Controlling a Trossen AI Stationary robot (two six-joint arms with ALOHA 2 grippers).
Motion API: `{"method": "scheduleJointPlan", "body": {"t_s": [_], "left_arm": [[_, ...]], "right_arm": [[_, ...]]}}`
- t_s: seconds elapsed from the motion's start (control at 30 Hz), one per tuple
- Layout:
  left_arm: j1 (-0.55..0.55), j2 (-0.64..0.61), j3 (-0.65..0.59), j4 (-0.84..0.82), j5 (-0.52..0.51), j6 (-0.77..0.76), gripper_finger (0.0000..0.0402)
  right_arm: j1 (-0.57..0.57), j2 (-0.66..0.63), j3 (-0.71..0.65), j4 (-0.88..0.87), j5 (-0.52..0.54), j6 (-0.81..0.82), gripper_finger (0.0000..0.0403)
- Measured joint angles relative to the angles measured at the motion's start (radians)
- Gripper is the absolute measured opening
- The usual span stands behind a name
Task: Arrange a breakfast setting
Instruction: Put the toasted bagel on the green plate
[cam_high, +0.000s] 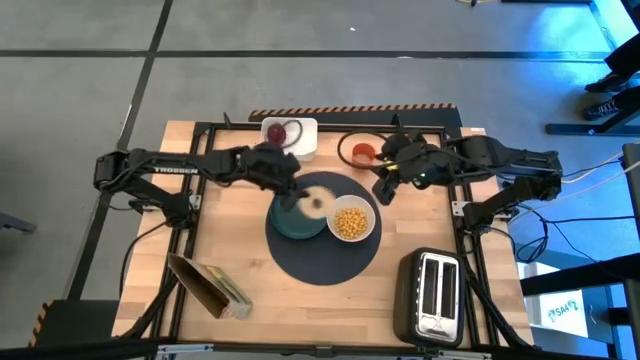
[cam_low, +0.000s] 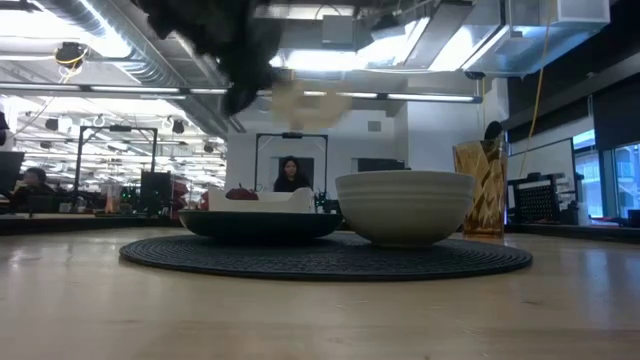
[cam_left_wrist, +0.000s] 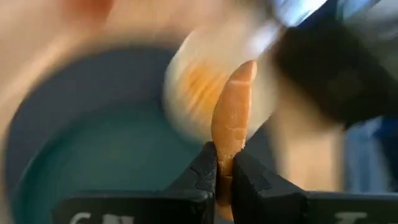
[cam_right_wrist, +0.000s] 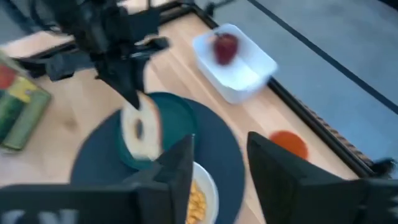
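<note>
Gripping one bagel (cam_right_wrist: 140, 132) by its edge, the left gripper (cam_left_wrist: 224, 163) is held clamped above the single teal plate (cam_high: 293, 222) on the one dark round mat (cam_high: 322, 262), mid-table. The right gripper (cam_right_wrist: 219, 155), fingers parted and empty, is held toward the table's far edge, near one orange cup (cam_high: 362, 152). One white bowl (cam_high: 351, 221) of yellow cereal (cam_high: 349, 222) is seen touching the plate, and one red fruit (cam_right_wrist: 225, 46) in a white tray (cam_right_wrist: 244, 73).

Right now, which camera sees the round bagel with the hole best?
The right wrist view: the pale round bagel shows its whole ring and hole, hanging from the left end effector over the teal plate. The left wrist view sees it edge-on; the high and low views show only a blur.
</note>
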Motion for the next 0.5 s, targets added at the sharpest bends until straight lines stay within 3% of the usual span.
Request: {"method": "scheduleJointPlan", "body": {"t_s": [0.1, 0.2, 0.5], "left_arm": [[0.025, 0.005, -0.002, -0.225, -0.055, 0.022, 0.0012], [0.052, 0.014, -0.002, -0.338, -0.124, 0.054, 0.0011], [0.125, 0.067, 0.000, -0.416, -0.119, 0.108, 0.0012]], "right_arm": [[0.000, -0.004, 0.000, -0.051, 0.004, 0.022, 0.0169], [0.000, -0.005, 0.000, -0.054, 0.004, 0.024, 0.0179], [0.000, -0.006, 0.000, -0.052, 0.001, 0.024, 0.0182]]}}
